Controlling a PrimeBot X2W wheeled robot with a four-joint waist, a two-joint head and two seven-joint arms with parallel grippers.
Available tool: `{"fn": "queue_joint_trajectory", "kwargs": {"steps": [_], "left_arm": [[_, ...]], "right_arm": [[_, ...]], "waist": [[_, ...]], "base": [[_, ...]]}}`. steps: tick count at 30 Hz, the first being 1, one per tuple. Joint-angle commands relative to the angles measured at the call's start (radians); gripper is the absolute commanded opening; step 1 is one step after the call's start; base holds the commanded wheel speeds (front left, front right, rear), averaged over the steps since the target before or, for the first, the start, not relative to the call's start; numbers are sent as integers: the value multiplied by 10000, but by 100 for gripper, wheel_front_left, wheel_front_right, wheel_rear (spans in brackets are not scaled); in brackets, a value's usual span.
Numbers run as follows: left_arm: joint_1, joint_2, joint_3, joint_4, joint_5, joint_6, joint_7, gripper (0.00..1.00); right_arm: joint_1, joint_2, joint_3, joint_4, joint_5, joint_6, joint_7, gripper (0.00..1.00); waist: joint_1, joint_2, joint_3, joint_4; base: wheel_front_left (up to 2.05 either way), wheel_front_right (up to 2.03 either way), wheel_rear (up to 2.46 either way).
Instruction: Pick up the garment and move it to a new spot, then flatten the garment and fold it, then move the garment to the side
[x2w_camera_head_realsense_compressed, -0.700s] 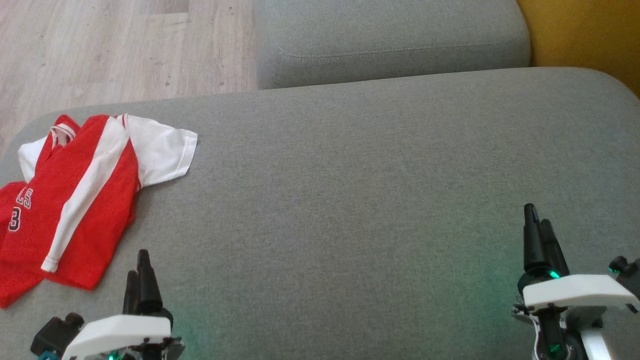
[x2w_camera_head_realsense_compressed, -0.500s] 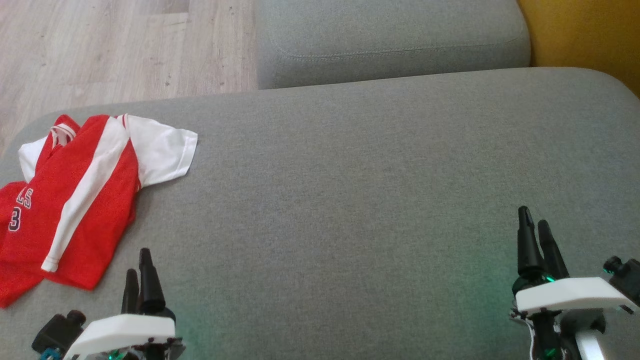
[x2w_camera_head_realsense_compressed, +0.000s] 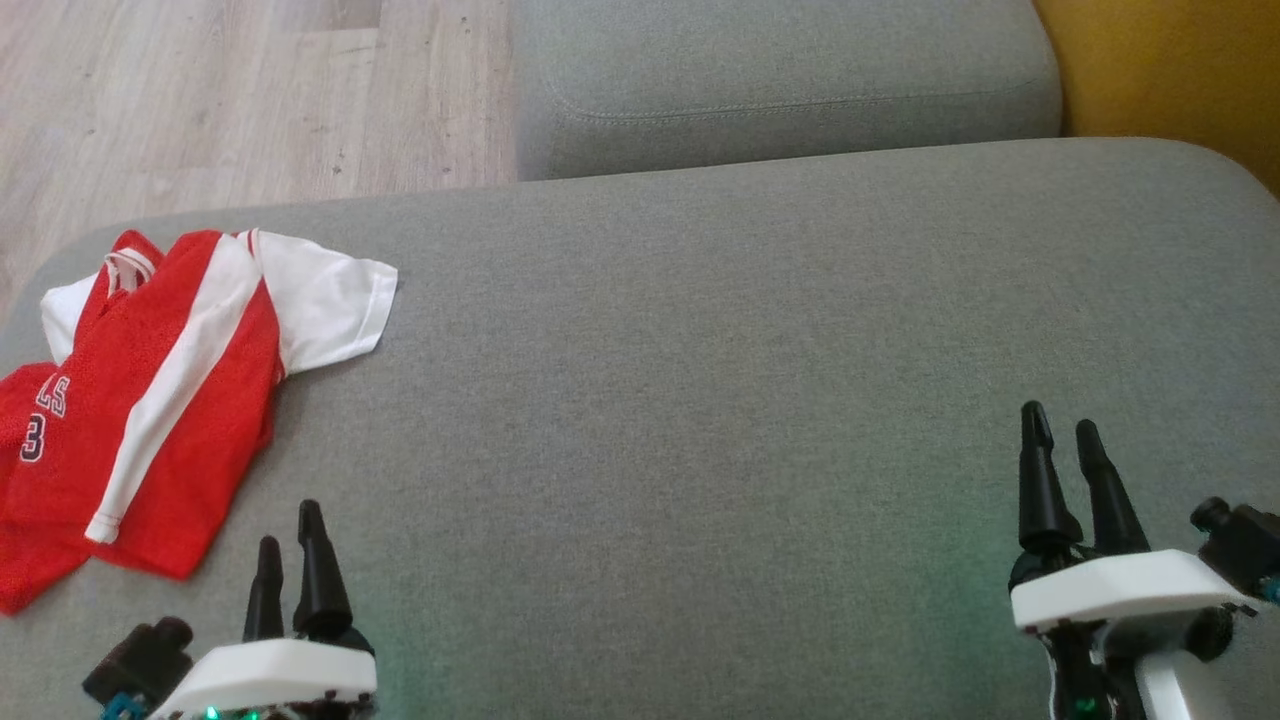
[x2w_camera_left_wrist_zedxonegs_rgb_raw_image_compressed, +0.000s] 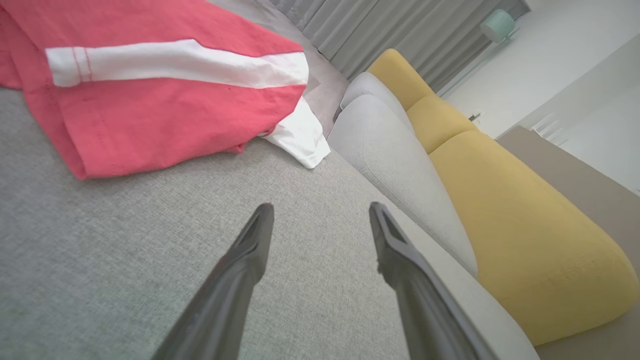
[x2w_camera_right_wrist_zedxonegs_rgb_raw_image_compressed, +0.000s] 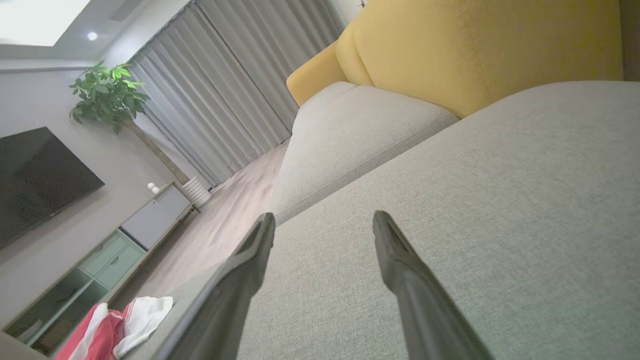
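Observation:
The garment (x2w_camera_head_realsense_compressed: 150, 400) is a red jersey with a white stripe and white sleeves, rumpled and lying at the far left of the grey cushion (x2w_camera_head_realsense_compressed: 700, 400). My left gripper (x2w_camera_head_realsense_compressed: 288, 525) stands open at the lower left, just right of the garment's near corner and apart from it. Through the left wrist view the garment (x2w_camera_left_wrist_zedxonegs_rgb_raw_image_compressed: 150, 100) lies ahead and to the left of the open left gripper (x2w_camera_left_wrist_zedxonegs_rgb_raw_image_compressed: 320, 215). My right gripper (x2w_camera_head_realsense_compressed: 1058, 425) is open at the lower right over bare cushion. The right wrist view has the garment (x2w_camera_right_wrist_zedxonegs_rgb_raw_image_compressed: 115, 330) far off, beyond the empty right gripper (x2w_camera_right_wrist_zedxonegs_rgb_raw_image_compressed: 322, 222).
A second grey cushion (x2w_camera_head_realsense_compressed: 780, 90) lies behind the work cushion, with a yellow cushion (x2w_camera_head_realsense_compressed: 1170, 70) at the far right. Wooden floor (x2w_camera_head_realsense_compressed: 200, 100) runs past the cushion's far left edge. A cabinet (x2w_camera_right_wrist_zedxonegs_rgb_raw_image_compressed: 100, 250), a television and a plant stand across the room.
Both grippers have turned slightly, so their two fingers now show further apart. The right gripper has shifted a little left; the left one a little right.

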Motion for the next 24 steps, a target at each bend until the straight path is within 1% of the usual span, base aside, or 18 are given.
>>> {"fn": "queue_joint_trajectory", "kwargs": {"steps": [1,10,11,24], "left_arm": [[-261,69,93,-301,402,24,-142,100],[-224,86,19,-95,1710,32,-409,100],[-224,86,19,-95,1710,32,-409,100],[-203,255,71,72,3579,42,-795,100]], "right_arm": [[-151,-66,203,-422,-470,47,-160,100],[-123,-73,264,-333,-1826,53,-426,100],[-123,-73,264,-333,-1826,53,-426,100],[-194,-84,371,86,-3415,61,-810,100]], "waist": [[0,0,6,11],[0,0,18,16],[0,0,18,16],[0,0,5,-51]], "base": [[0,0,0],[0,0,0],[0,0,0],[0,0,0]]}}
